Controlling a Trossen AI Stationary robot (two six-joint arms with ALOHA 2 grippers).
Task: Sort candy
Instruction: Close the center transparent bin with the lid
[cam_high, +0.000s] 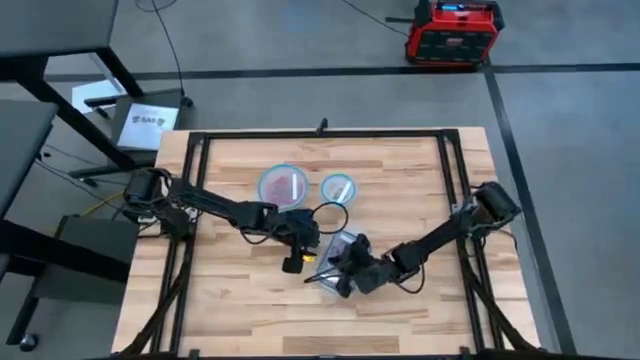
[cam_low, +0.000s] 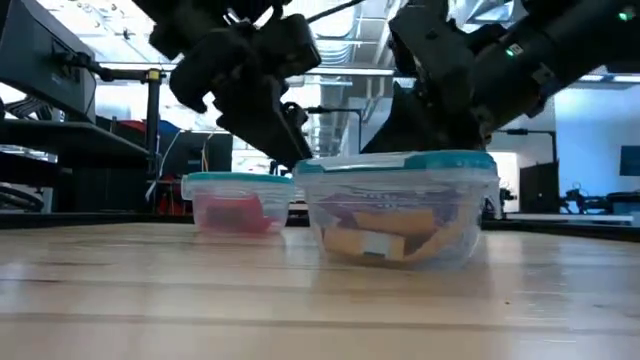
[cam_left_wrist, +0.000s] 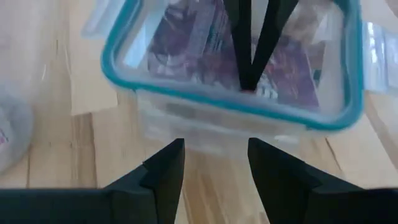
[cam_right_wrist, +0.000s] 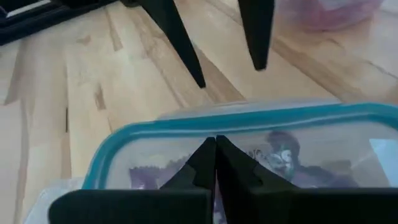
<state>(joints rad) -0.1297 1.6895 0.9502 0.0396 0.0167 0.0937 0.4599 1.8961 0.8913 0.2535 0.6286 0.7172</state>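
Observation:
A clear rectangular container with a teal rim (cam_left_wrist: 230, 102) stands on the table and holds purple candy packets (cam_left_wrist: 186, 43); the low view shows orange and cream pieces (cam_low: 385, 240) in it too. My left gripper (cam_left_wrist: 214, 155) is open, just short of the container's wall, with nothing between its fingers. My right gripper (cam_right_wrist: 215, 142) is shut. It points down at the container's closed lid from the opposite side, its tips (cam_left_wrist: 249, 81) just inside the rim above the purple packets. No candy shows between its fingers. My right gripper reaches toward the lid of the rectangular container from above at a slant, its shut fingertips (cam_right_wrist: 208, 149) close over the purple packets (cam_right_wrist: 280, 155). I cannot tell whether they touch the lid.
A round container with red candy (cam_high: 285, 183) and a smaller round one (cam_high: 338, 187) stand behind the rectangular one toward the far edge. The red candy also shows in the low view (cam_low: 235, 210). Bare wood lies near the front edge (cam_high: 300, 320).

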